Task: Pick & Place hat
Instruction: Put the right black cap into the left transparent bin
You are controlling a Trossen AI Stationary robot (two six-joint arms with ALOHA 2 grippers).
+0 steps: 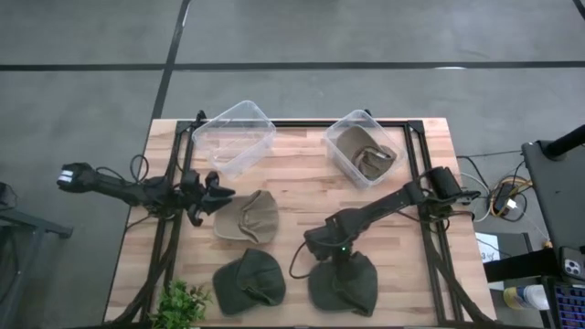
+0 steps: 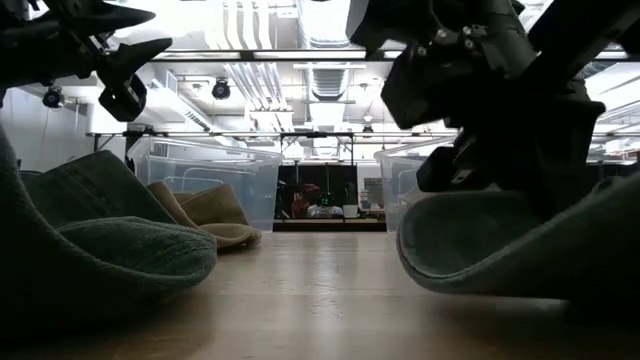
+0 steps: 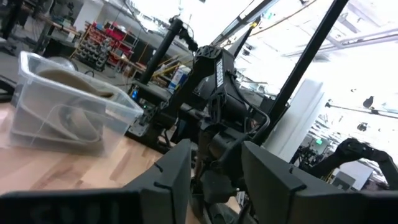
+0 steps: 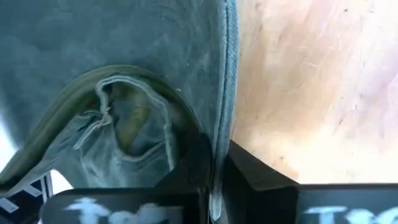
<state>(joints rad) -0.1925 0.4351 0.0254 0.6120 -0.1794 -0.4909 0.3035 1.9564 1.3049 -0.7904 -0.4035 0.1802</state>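
A dark green hat (image 1: pixel 345 285) lies near the table's front edge, right of the middle. My right gripper (image 1: pixel 322 247) comes down on its far edge and is shut on it; the right wrist view shows the hat (image 4: pixel 124 68) filling the left half of the picture. A second dark green hat (image 1: pixel 249 281) rests on the wood to its left, and a tan hat (image 1: pixel 247 217) lies beyond that one. My left gripper (image 1: pixel 215 194) hovers open beside the tan hat, touching nothing. My right gripper pinches the dark green hat's stitched rim (image 4: pixel 225 124) between its two fingers, one finger (image 4: pixel 186 168) on the lining side and the other on the outer side. The fingers slant down from the far right. The hat's body (image 2: pixel 520 250) rests on the table.
Two clear bins stand at the far edge: the left bin (image 1: pixel 233 135) has nothing in it, the right bin (image 1: pixel 363 146) holds a tan hat. A small green plant (image 1: pixel 183 302) sits at the front left corner. Bare wood lies between the hats and the bins.
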